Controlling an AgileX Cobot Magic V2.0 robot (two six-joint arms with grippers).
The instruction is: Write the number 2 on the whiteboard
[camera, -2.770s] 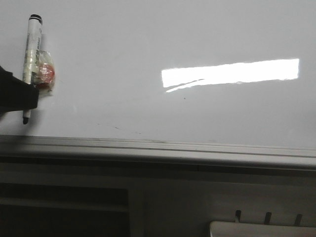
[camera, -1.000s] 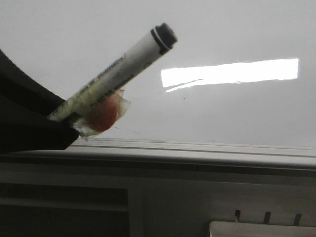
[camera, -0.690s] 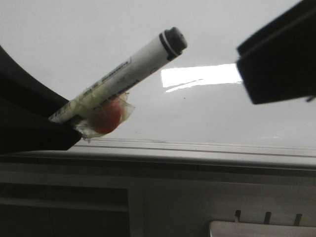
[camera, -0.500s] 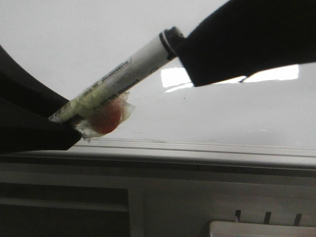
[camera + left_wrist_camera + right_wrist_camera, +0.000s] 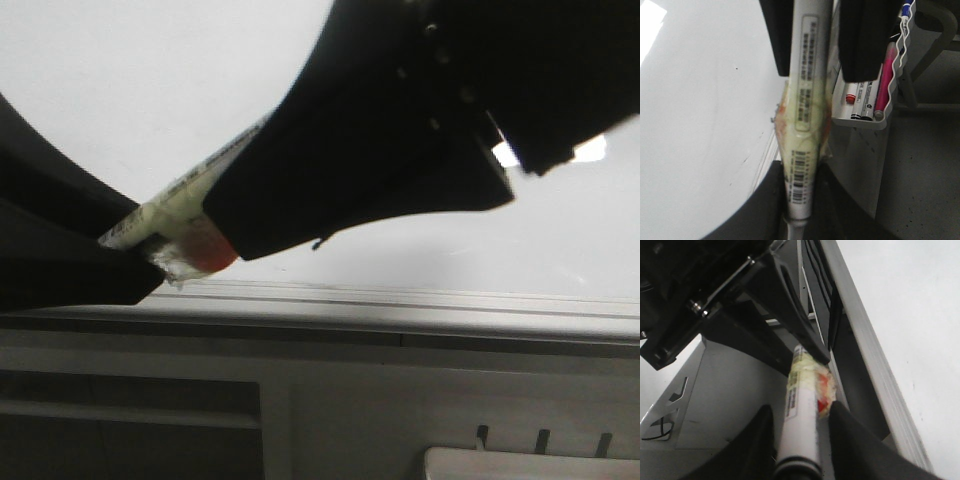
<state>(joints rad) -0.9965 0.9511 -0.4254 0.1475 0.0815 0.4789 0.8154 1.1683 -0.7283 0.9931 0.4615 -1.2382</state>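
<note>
With the left pincer point(image 5: 799, 220) gripping the marker point(image 5: 805, 100) and the right pincer point(image 5: 800, 440) straddling its capped end, jaws not visibly closed, a crooked pull may drop it before any number 2 reaches the whiteboard point(image 5: 150, 80).

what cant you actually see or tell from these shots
- Front view: the right gripper and arm cover most of the marker and much of the whiteboard; no number 2 shows on the bare part.
- Left wrist view: the marker's tip is cut off by the frame edge.
- Right wrist view: its cap end is cropped; the label print is too blurred.
</note>
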